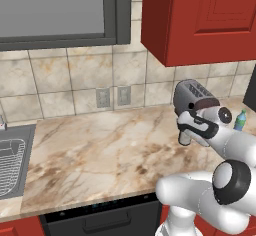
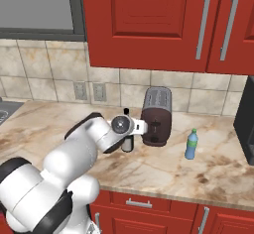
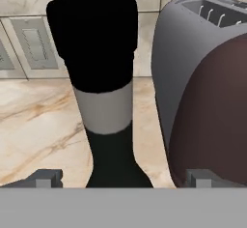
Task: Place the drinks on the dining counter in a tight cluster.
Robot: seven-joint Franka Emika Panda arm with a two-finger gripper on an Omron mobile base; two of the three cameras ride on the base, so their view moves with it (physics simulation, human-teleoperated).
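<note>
A dark wine bottle (image 3: 103, 77) with a black cap and a grey band on its neck stands upright close in front of the hand, between the two finger tips. My gripper (image 3: 125, 176) is open, its fingers wide on either side of the neck and not touching it. From the right base view the gripper (image 2: 130, 131) hovers over the worktop beside the toaster, with the bottle's dark body (image 2: 128, 145) showing just beneath it. A small blue water bottle (image 2: 191, 144) with a green cap stands right of the toaster, also seen past the arm (image 1: 240, 121). The dining counter is out of view.
A grey and brown toaster (image 2: 157, 114) stands right beside the wine bottle (image 3: 207, 101), against the tiled wall. A sink (image 1: 12, 165) lies at the worktop's left end. A dark appliance (image 2: 245, 124) stands at the far right, and red cabinets (image 2: 149, 20) hang overhead.
</note>
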